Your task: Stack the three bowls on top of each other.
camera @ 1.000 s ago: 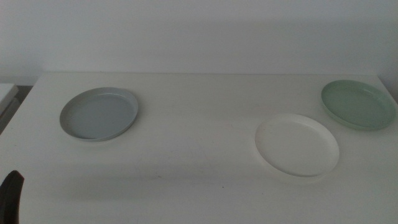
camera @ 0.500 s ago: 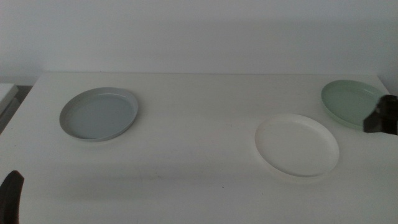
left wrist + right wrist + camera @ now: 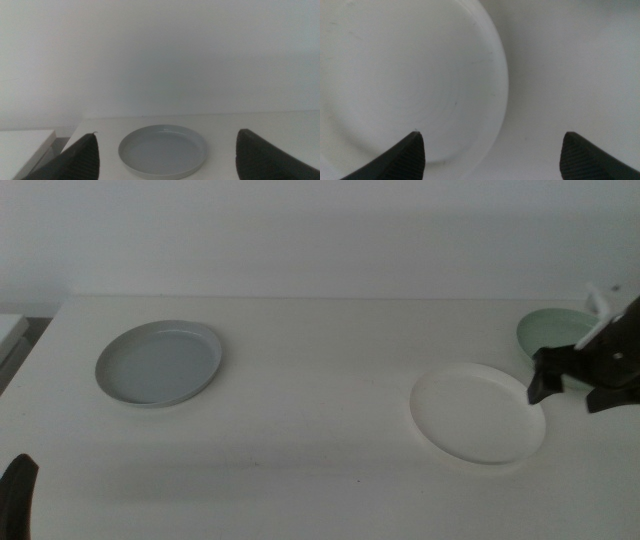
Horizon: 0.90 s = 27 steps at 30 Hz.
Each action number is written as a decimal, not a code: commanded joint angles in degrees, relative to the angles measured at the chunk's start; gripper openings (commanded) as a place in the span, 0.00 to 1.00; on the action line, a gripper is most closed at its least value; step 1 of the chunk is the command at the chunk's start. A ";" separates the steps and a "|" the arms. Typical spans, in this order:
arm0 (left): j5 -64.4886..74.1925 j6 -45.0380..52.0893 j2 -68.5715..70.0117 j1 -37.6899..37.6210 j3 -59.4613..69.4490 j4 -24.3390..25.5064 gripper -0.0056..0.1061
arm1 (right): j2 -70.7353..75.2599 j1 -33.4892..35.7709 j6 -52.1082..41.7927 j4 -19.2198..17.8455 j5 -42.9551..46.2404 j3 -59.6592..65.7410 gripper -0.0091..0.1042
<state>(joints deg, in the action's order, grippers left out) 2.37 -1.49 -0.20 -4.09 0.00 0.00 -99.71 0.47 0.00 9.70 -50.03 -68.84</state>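
white table (image 3: 320, 470) | plain pale wall (image 3: 320, 230) behind | dim light

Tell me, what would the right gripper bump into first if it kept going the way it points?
Probably the white bowl: the right gripper, open, points down at its rim edge, though it might just reach the table beside it.

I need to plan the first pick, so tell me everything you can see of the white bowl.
The white bowl is a shallow, round, plate-like dish with a low rim, matte white and looking like plastic or ceramic. It is empty and sits flat and upright on the table, right of centre, apart from the green bowl behind it. Nothing touches it. The right gripper, open, hovers over its right edge; the right wrist view shows that rim between the jaws.
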 commanded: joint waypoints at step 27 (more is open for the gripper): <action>-0.60 0.06 0.20 0.11 0.00 0.00 0.89 | -12.52 0.35 0.00 2.65 3.43 -3.44 0.06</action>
<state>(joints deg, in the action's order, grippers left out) 2.33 -1.49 -0.20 -4.09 0.00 0.00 -112.97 0.61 0.00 12.82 -45.49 -72.12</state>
